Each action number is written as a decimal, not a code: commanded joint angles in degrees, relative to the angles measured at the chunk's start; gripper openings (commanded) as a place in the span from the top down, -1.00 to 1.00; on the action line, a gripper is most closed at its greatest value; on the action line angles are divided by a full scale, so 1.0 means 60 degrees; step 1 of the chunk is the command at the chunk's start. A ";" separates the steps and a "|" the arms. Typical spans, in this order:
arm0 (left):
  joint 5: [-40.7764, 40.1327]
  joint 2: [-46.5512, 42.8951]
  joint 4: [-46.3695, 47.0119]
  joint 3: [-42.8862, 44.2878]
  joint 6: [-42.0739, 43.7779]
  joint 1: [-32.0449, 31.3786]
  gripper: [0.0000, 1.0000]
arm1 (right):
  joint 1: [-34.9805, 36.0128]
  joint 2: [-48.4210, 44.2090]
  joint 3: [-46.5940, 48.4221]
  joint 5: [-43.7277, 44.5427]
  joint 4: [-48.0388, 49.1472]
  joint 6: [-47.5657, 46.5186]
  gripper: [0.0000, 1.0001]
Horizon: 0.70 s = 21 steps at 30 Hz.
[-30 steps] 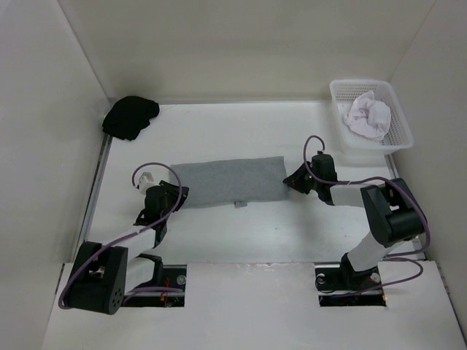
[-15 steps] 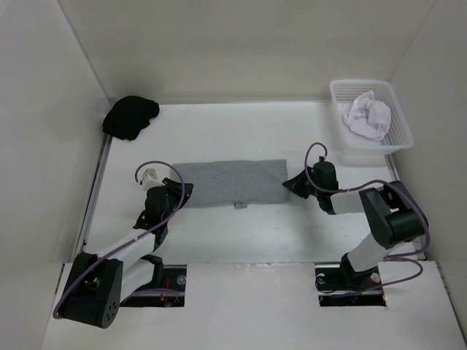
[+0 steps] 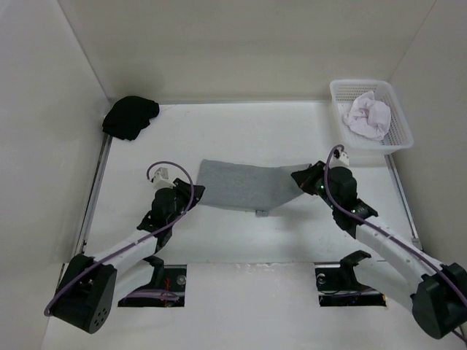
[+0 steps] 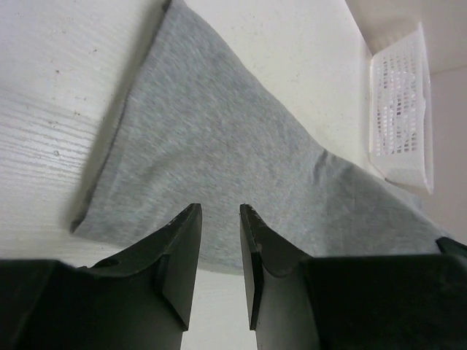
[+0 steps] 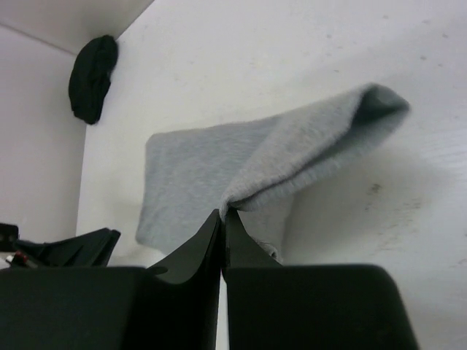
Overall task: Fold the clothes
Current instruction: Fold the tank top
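One plain medium-grey knit garment (image 3: pixel 241 186) lay folded into a long band near the middle of the white counter (image 3: pixel 248 131), between your two arms. Its left portion rested flat. Its right end was lifted off the surface and curled over into a soft loop, as your right wrist view (image 5: pixel 197 175) showed. A small grey tab (image 3: pixel 260 214) stuck out at its near edge.

Your right fingers (image 3: pixel 305 180) were clenched on that raised right edge: in the wrist view the tips (image 5: pixel 219 222) met on a pinch of grey cloth, with no gap between them. Your left fingers (image 3: pixel 191 193) were at the garment's left end. From the left wrist (image 4: pixel 195 222) they stood released, parted by a narrow gap. The cloth's near edge (image 4: pixel 219 146) showed through that gap, and nothing was seen clamped between them.

Further out, a black cloth bundle (image 3: pixel 131 117) sat in the far left corner of the counter, well apart from the garment; it also showed in the right wrist view (image 5: pixel 93 79). At the far right, a white plastic mesh basket (image 3: pixel 398 138) held a crumpled pale pinkish-white cloth (image 3: pixel 368 117), and part of the basket (image 4: pixel 401 109) showed in your left wrist view, beyond the garment. Plain white walls closed in the counter on three sides.
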 commanded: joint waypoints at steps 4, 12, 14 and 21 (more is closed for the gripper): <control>-0.0020 -0.0876 -0.0090 0.0406 0.0299 0.0103 0.45 | 0.1843 0.1176 0.2749 0.1507 -0.2146 -0.1098 0.89; 0.0302 -0.1741 -0.0588 0.0303 0.0343 0.0557 0.43 | 0.3646 0.4896 0.6439 0.2080 -0.2996 -0.1348 0.89; 0.0492 -0.1990 -0.0647 0.0289 0.0329 0.0776 0.43 | 0.3983 0.5936 0.7537 0.2065 -0.3303 -0.1348 0.89; 0.1180 -0.3161 -0.1423 0.0376 0.0255 0.1816 0.41 | 0.4746 0.9788 1.1303 0.1934 -0.4388 -0.1087 0.79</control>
